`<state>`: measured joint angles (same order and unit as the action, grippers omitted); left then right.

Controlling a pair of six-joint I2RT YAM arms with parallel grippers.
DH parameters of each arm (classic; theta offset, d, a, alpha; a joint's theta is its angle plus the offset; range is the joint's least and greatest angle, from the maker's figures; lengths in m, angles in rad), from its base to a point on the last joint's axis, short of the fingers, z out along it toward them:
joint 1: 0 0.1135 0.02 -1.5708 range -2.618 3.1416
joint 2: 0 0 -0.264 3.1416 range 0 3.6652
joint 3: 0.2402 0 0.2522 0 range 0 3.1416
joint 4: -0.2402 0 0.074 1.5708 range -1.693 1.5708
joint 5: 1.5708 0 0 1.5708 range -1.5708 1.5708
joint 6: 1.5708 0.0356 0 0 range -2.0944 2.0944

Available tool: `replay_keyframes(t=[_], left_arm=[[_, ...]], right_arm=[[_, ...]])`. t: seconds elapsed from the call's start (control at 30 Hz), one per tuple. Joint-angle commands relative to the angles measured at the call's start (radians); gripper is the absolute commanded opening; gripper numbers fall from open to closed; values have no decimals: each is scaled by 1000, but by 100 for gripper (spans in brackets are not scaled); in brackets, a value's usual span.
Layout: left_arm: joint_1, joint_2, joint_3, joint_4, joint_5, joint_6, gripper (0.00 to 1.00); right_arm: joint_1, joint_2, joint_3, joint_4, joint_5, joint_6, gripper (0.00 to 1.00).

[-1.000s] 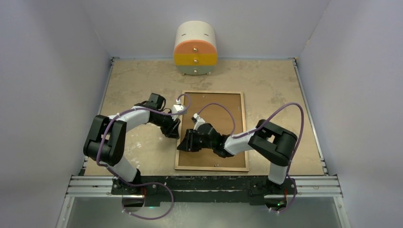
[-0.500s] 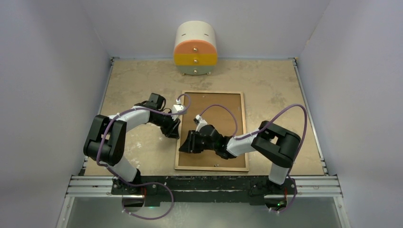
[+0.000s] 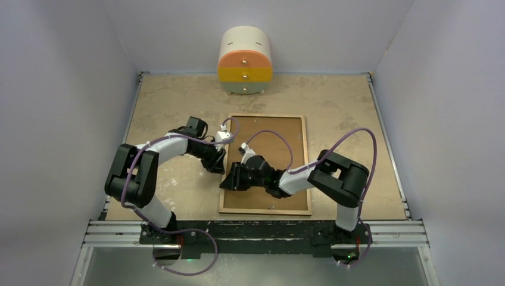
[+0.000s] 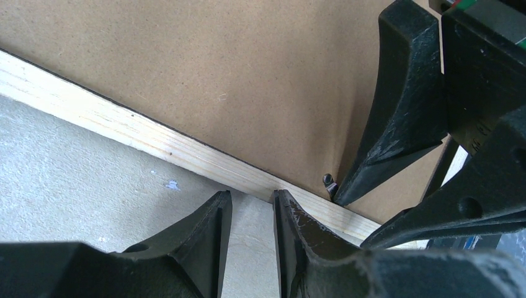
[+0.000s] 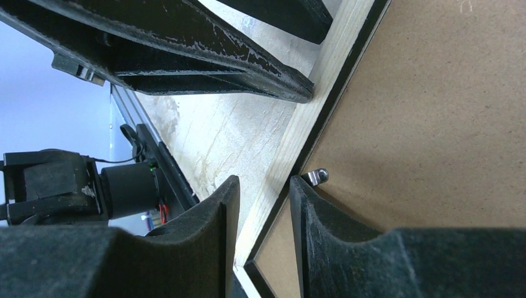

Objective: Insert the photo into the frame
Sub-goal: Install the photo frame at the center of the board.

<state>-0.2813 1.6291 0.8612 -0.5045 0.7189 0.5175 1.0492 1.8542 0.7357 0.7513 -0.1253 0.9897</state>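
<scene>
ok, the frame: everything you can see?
The frame lies flat, back up, on the table: pale wood rim with a black inner edge, around a brown backing board. A metal tab sits at its left rim. The right pincer is over that rim by the tab; the left pincer points at it from outside.

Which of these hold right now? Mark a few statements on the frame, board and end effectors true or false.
1. The frame lies back up. True.
2. The board lies beside the frame. False: it sits inside it.
3. Both arms work at the frame's right edge. False: the left end effector and the right end effector are at its left edge.
4. A small metal tab sits by the right end effector's fingertip. True.
</scene>
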Motion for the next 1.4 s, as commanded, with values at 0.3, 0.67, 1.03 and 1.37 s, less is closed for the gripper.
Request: replay_keyframes(t=[0.3, 0.67, 1.03, 1.37], left_arm=[[39, -46, 82, -11, 8, 42, 34], [128, 98, 190, 172, 110, -226, 30], [128, 188, 184, 224, 146, -267, 30], [128, 228, 161, 236, 135, -257, 27]], right_arm=[[-31, -182, 11, -85, -124, -39, 51], [-281, -201, 99, -212, -159, -212, 66], [-328, 84, 326, -209, -167, -229, 57], [-331, 219, 431, -172, -155, -185, 54]])
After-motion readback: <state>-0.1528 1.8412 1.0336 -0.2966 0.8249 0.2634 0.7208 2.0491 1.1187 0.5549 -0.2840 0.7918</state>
